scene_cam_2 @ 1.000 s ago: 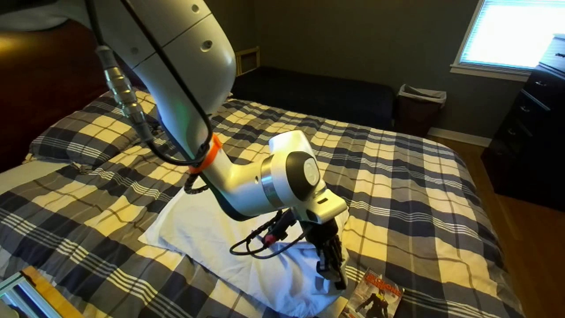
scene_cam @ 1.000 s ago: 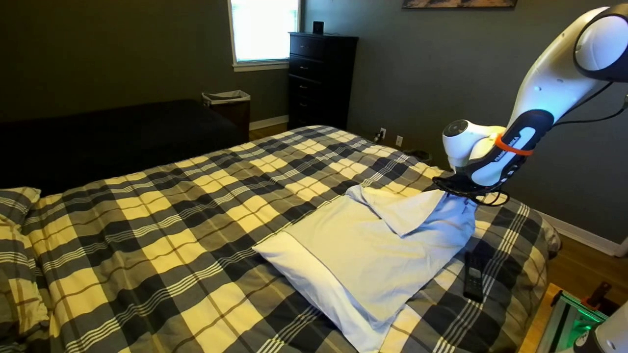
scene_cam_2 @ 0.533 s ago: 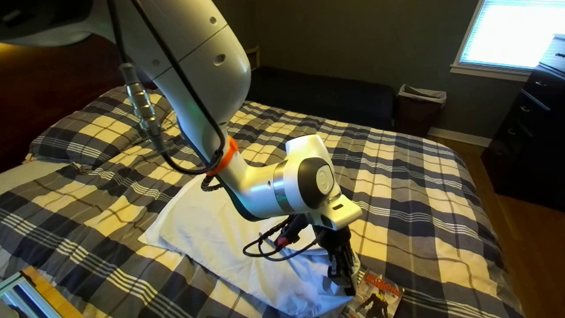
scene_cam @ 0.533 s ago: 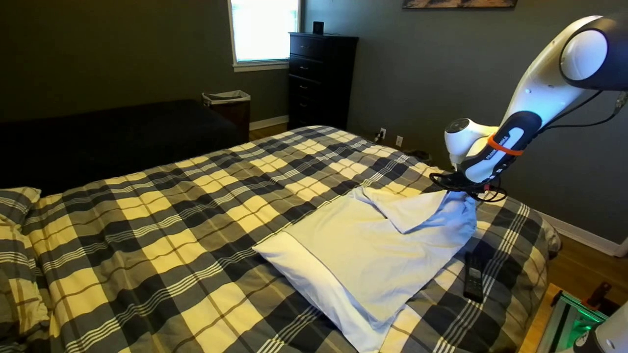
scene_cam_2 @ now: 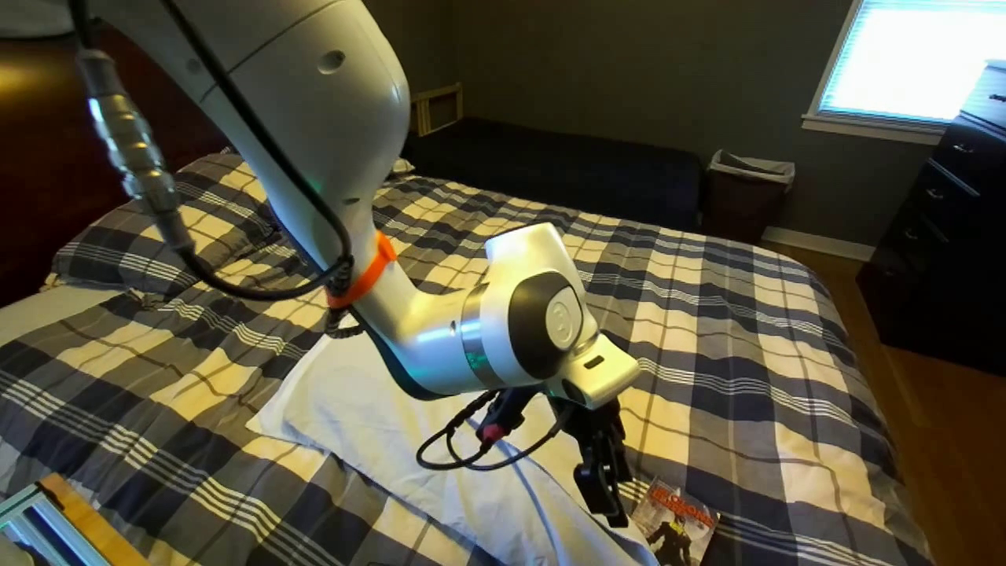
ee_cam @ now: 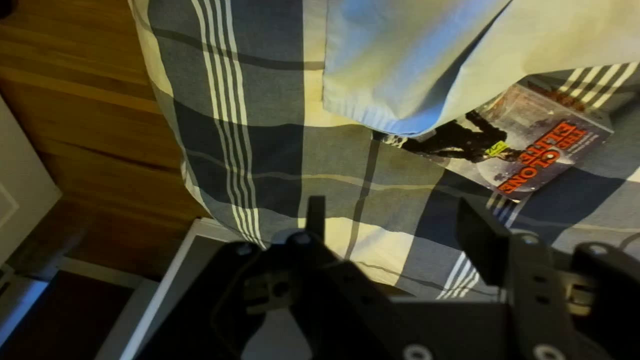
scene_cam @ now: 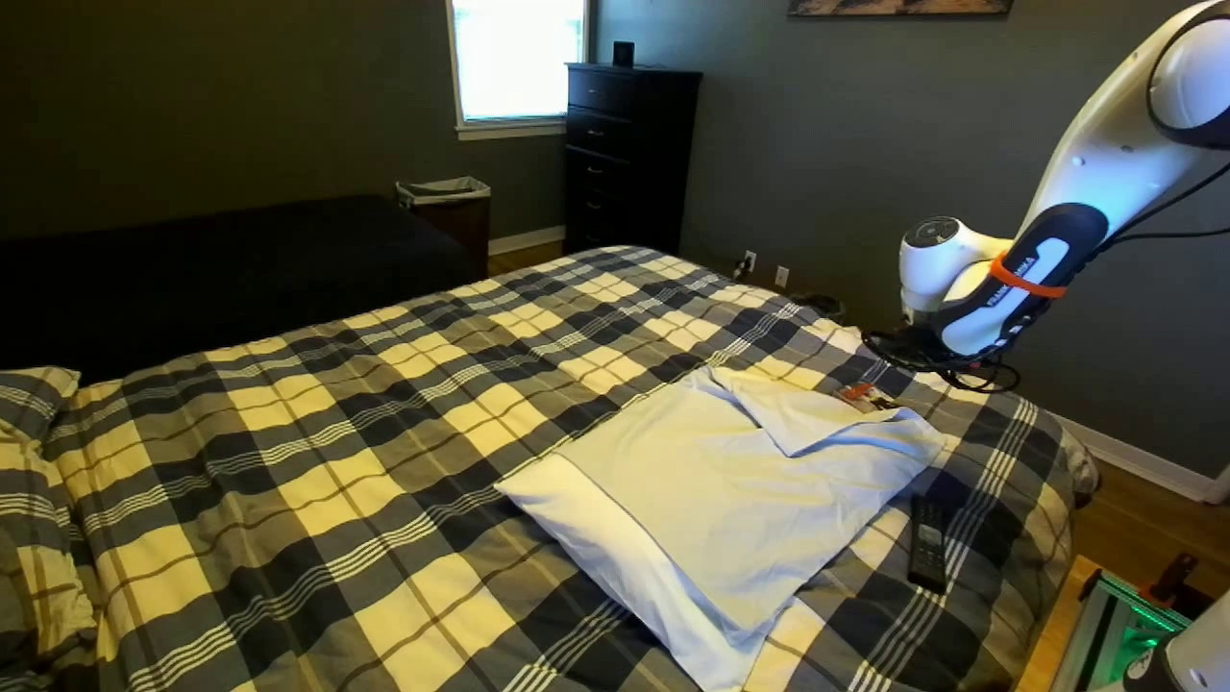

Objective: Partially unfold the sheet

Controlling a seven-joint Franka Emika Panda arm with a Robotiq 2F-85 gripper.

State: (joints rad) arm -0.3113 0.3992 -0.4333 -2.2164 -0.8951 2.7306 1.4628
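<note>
Item: soft, pale grey-white cloth sheet (scene_cam: 692,500), folded in layers and roughly rectangular, lying on a woven plaid bedspread (scene_cam: 327,461) of yellow, dark blue, grey and white. A triangular flap (scene_cam: 793,418) of it lies turned over near its foot end.

Item: black, two-jawed metal gripper (ee_cam: 391,212). Its jaws stand wide apart, with only bedspread in sight between them; we record it as holding nothing.

Change: gathered up at the gripper half a second ago, the sheet's foot end now lies down loose, and the gripper stands clear of it. In an exterior view a small, grey, rectangular book (scene_cam: 864,395) with orange-red lettering (we read "The Clone Elite" in the wrist view) has come into sight; the sheet's edge overlaps part of it.

Bearing on the task: we take this for a release after a pull. The sheet looks partly unfolded to us, though the flap and layers suggest more could be drawn out; that flap or the loose edge would be our choice of next grasp. Thin and soft, it will probably sag when lifted, and a low approach could catch the book as well.

Item, not engaged: long, black plastic remote control (scene_cam: 928,548), on the bedspread just beside the sheet.
</note>
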